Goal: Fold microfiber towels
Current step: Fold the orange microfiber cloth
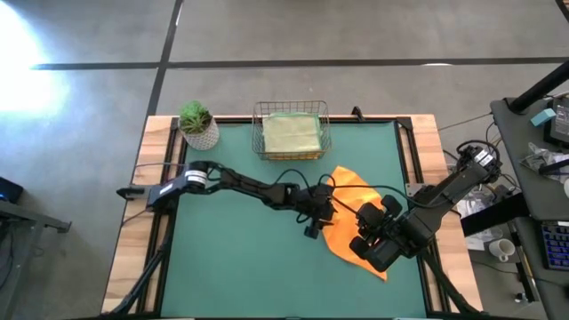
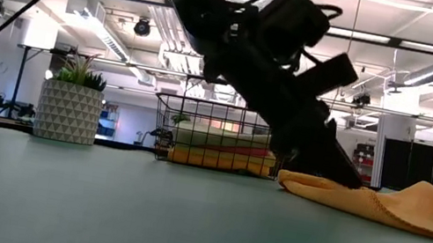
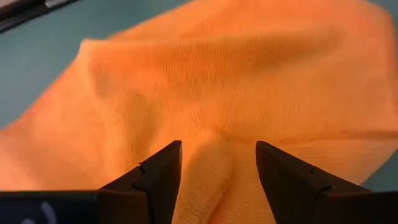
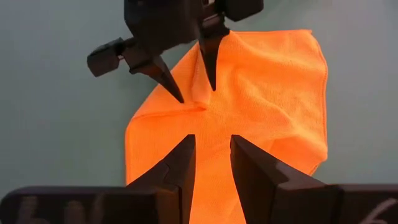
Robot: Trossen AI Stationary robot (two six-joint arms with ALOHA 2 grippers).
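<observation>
One orange towel (image 1: 354, 188) lies spread and rumpled on the green table mat, right of the middle; it also shows in the low view (image 2: 402, 208). My left gripper (image 1: 322, 213) is open, with its fingertips down on the towel's left part. My right gripper (image 4: 211, 140) is open and empty, raised above the towel's near part. Its camera looks down on the towel (image 4: 273, 87) and on my left gripper (image 4: 196, 93). Other folded towels (image 1: 292, 133), a pale green one on top, lie stacked in the wire basket (image 1: 263, 147). Further towels are out of view. My left gripper stands with both open fingertips (image 4: 179, 96) on the orange towel near its left edge, slanting down from the table's left. A low ridge of cloth (image 3: 208, 171) rises between the two fingers. The rest of the towel lies slack on the table.
The wire basket stands at the table's far edge, and a small potted plant (image 1: 197, 124) stands at the far left corner. Bare green mat (image 1: 231, 258) stretches left of and nearer than the towel. Cables and gear (image 1: 542, 178) lie beyond the table's right edge.
</observation>
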